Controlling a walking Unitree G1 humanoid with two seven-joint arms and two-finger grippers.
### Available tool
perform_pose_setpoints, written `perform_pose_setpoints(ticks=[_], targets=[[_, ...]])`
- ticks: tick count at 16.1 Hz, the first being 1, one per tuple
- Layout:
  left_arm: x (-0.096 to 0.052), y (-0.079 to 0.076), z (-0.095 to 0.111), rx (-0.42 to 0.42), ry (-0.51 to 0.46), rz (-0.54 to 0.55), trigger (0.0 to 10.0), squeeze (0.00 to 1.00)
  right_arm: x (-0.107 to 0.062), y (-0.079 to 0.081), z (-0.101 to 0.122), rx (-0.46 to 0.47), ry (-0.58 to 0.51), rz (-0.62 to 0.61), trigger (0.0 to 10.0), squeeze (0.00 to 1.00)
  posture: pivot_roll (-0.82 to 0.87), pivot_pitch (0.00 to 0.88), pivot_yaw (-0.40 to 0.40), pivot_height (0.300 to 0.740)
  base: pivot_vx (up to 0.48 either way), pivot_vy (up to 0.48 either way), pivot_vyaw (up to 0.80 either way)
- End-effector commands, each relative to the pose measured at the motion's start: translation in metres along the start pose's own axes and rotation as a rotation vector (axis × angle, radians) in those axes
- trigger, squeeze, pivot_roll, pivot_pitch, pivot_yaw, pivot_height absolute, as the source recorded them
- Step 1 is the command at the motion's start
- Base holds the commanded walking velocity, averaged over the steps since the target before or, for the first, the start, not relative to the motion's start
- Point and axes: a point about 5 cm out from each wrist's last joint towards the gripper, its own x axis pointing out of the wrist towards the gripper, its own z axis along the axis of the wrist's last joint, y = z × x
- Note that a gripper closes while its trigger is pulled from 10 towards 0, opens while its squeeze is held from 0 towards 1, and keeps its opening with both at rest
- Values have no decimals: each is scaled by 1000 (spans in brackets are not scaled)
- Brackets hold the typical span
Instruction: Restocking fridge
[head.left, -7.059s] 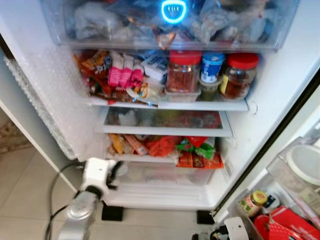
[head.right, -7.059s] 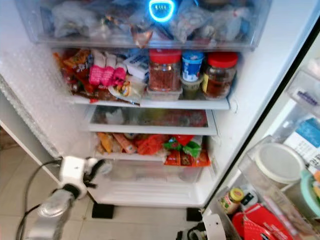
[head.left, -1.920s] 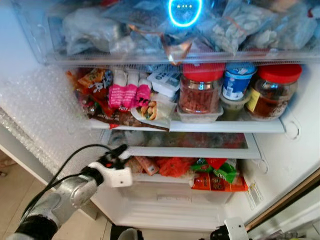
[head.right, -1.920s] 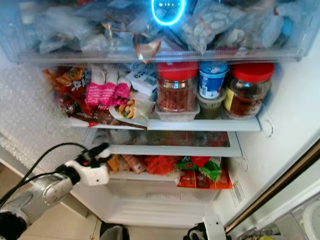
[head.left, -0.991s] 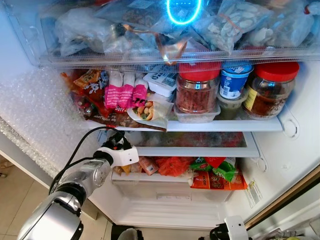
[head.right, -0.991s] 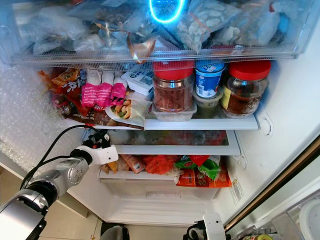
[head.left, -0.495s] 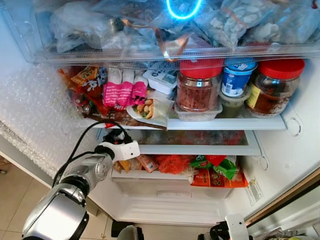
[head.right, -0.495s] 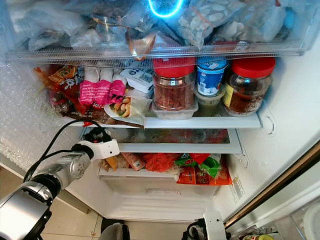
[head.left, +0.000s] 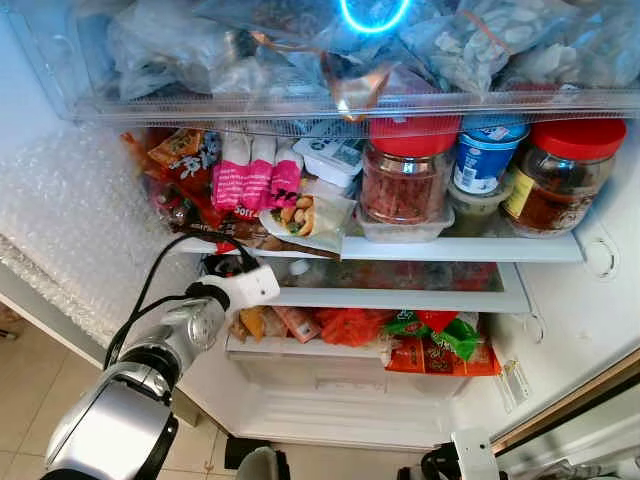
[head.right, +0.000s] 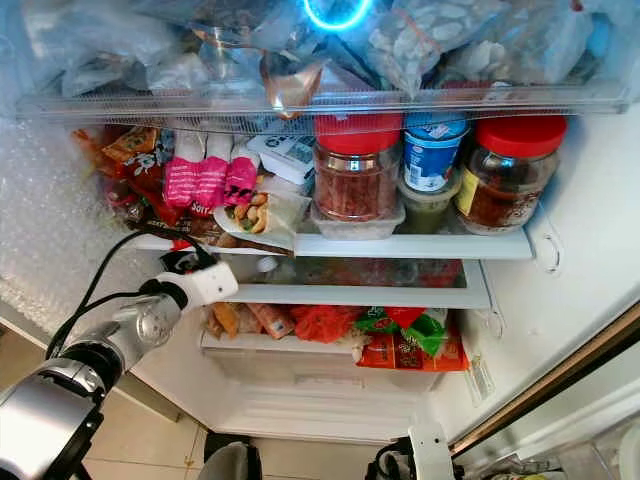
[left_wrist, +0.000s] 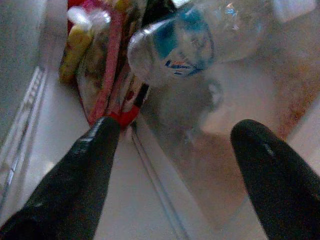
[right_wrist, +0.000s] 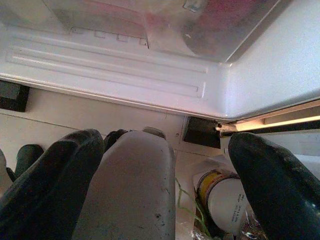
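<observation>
Restocking a fridge, placement step. The left claw (head.left: 222, 266), at the end of the raised silver arm, reaches into the narrow slot under the packed snack shelf (head.left: 400, 248). In the left wrist view its two black fingers (left_wrist: 82, 172) stand wide apart and grasp nothing. Directly ahead of them, beyond the tips and not touching either one, a small clear plastic bottle (left_wrist: 192, 40) with a blue label lies on its side on the glass floor of the slot; from the head views its white cap end (head.left: 298, 267) shows just right of the claw. To the claw's left side in that slot lie red and yellow snack packets (left_wrist: 97, 75), close beside the bottle. Judged from the released fingers and the resting bottle, the bottle is set down, and the next move calls for drawing the claw straight back out without brushing the packets or rolling the bottle.

The bottle looks light, smooth and round, so it may roll on the glass if nudged.

Lower right, the right claw (right_wrist: 165, 180) hangs near the floor below the fridge base (right_wrist: 125, 75). Its fingers are spread on either side of a pale grey rounded object (right_wrist: 132, 190) between them; whether they grip it or it merely lies below cannot be told.
</observation>
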Motion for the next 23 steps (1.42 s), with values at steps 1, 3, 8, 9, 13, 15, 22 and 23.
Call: perform_pose_setpoints(ticks=[1, 3, 8, 9, 13, 15, 22, 23], targets=[[-1, 1, -3, -133, 14, -26, 10000, 1000, -16, 19, -60, 45, 230, 48, 10000, 0, -104, 122, 90, 635, 0, 0, 0], [-4, -6, -5, -274, 21, -72, 10000, 0, -16, 19, -60, 47, 230, 47, 10000, 0, -101, 120, 94, 635, 0, 0, 0], [-26, -32, -24, -901, 30, -4, 10000, 0, -16, 21, -59, 45, 227, 53, 10000, 0, -84, 121, 94, 635, 0, 0, 0], [-36, -40, -27, -987, -8, 7, 10000, 0, -16, 21, -59, 45, 225, 51, 10000, 0, -80, 120, 95, 635, 0, 0, 0], [-57, -56, -32, -1056, -46, -14, 10000, 0, -16, 20, -59, 40, 227, 51, 10000, 0, -71, 113, 96, 635, 0, 0, 0], [-73, -69, -38, -1026, -23, -61, 10000, 0, -16, 20, -59, 37, 224, 48, 10000, 0, -73, 107, 98, 635, 0, 0, 0], [-118, -114, -60, -1082, 221, -10, 10000, 0, -15, 18, -57, 34, 220, 38, 10000, 0, -78, 91, 98, 635, 0, 0, 0], [-117, -114, -62, -1088, 242, -2, 10000, 0, -15, 18, -57, 36, 220, 36, 10000, 0, -75, 85, 98, 635, 0, 0, 0]])
